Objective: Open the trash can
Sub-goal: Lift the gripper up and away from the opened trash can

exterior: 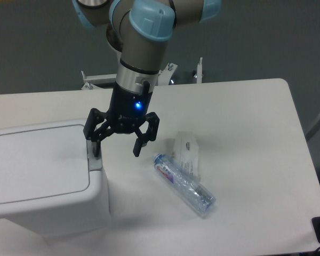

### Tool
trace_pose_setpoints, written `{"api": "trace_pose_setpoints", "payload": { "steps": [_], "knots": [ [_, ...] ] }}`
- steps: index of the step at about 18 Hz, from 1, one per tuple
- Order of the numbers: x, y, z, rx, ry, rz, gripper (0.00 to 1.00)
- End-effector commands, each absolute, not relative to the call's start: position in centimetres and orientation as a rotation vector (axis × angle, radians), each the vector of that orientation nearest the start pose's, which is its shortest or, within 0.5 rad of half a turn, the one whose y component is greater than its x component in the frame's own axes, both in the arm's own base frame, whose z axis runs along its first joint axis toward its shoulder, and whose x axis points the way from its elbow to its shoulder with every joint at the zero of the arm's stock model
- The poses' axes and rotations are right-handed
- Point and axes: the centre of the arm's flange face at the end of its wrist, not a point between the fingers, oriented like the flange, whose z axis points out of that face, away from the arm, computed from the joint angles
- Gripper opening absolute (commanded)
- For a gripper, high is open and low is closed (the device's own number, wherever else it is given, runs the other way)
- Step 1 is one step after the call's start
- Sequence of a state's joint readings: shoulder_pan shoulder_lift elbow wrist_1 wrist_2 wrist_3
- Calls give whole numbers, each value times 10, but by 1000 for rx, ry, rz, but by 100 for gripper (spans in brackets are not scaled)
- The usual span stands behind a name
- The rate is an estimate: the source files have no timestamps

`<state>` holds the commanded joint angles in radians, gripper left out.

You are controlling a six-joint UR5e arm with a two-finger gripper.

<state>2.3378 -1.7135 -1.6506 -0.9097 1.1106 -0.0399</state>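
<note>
Pressing the button is the job right now, and the trash can (42, 181) is sitting at the left side of the table (245, 117) with its flat lid (37, 168) shut. The gripper (116, 148) is hanging with its two fingers spread wide apart, holding nothing. One finger (95, 144) is pointing down right at the grey push tab (94, 160) on the bin's right edge, and it looks like it is touching or almost touching it, but the view is not showing that clearly. The other finger is hanging over bare table beside the bin. To do this well, the arm is probably needing to push straight down on the tab with that one fingertip, slowly and gently, so the tip is not sliding off the small tab onto the lid or down the side. The bin looks light, so a hard or sideways push could be tipping or scooting it. A clear plastic bottle (184, 184) is lying on its side to the right, with a small white packet (186, 152) just behind it, both well away from the bin, so they are not getting in the way.
</note>
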Motion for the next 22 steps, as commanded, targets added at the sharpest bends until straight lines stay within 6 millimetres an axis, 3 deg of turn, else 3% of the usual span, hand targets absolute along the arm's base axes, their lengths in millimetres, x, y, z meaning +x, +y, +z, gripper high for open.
{"api": "trace_pose_setpoints", "payload": {
  "steps": [8, 11, 16, 19, 22],
  "knots": [
    [-269, 535, 453, -2406, -885, -363, 100],
    [-277, 536, 482, -2355, -857, -323, 100],
    [-332, 508, 536, -2241, -882, -201, 100],
    [-377, 477, 553, -2219, -865, -96, 100],
    [-426, 433, 558, -2232, -947, 96, 100]
  ]
}}
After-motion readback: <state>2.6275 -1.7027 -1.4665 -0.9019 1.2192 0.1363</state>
